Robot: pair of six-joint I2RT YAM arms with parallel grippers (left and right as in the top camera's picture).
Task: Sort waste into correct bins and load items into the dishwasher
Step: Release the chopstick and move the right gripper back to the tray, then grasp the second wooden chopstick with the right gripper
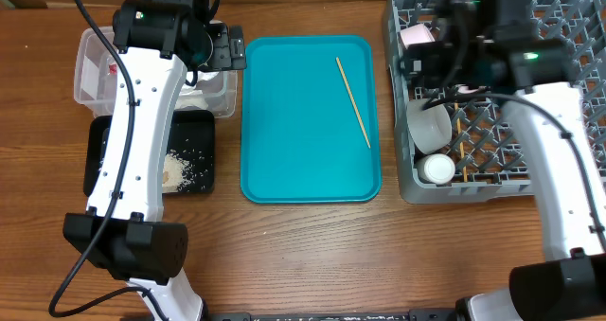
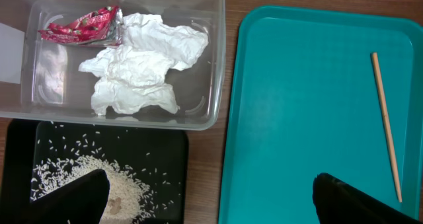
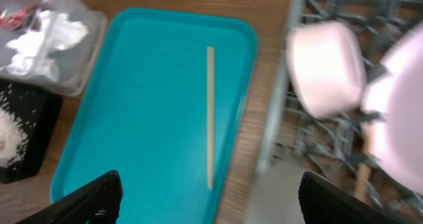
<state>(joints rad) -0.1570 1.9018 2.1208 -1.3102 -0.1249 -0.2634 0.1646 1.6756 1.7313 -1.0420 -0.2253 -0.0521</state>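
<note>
The clear tub holds the red wrapper and crumpled white napkins. The black tray below it holds loose rice. One wooden chopstick lies on the teal tray. The grey dish rack holds a white bowl, a small white cup, a pale pink bowl and the plate. A second chopstick lies in the rack. My left gripper is open and empty between tub and teal tray. My right gripper is open and empty over the rack's left edge.
The teal tray sits mid-table between the bins on the left and the rack on the right. Bare wooden table runs along the front. My left arm crosses over the tub and black tray.
</note>
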